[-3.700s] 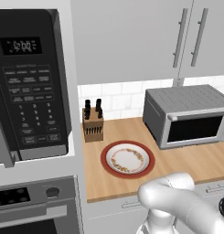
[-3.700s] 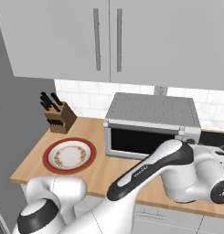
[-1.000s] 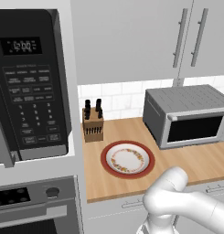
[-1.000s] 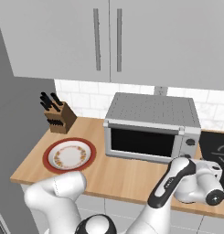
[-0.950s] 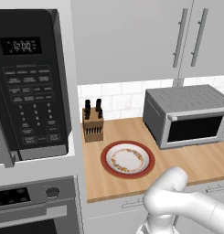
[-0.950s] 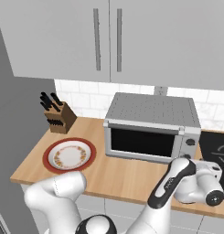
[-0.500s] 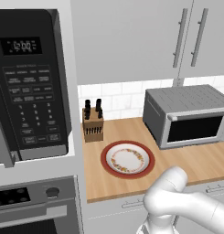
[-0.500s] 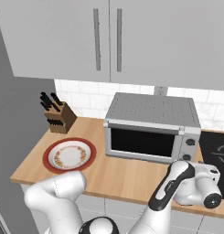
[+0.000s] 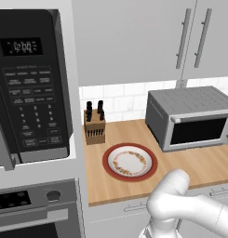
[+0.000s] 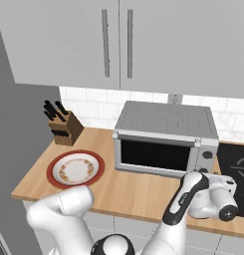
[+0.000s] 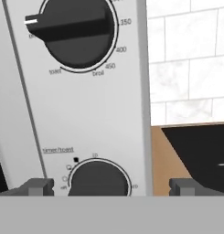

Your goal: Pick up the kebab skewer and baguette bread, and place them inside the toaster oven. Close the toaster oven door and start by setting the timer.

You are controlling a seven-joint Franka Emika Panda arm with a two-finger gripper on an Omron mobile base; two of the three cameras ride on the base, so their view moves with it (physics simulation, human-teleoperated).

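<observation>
I see the toaster oven [image 9: 190,117] lying long side along the tiled wall, its shut toaster oven door [image 10: 153,156] facing out over the wooden counter [image 9: 199,165]. My gripper [image 11: 111,185] gapes wide, empty, at its timer knob [image 11: 98,179].

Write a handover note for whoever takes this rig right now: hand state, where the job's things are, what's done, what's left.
Hand: open, empty, facing the toaster oven's control panel, fingertips flanking the timer knob.
Toaster oven: on the counter, door closed.
Plate: nothing on it; kebab skewer and baguette bread presumably inside the oven, though the dark glass hides them.
Left: grip and turn the timer knob.
</observation>
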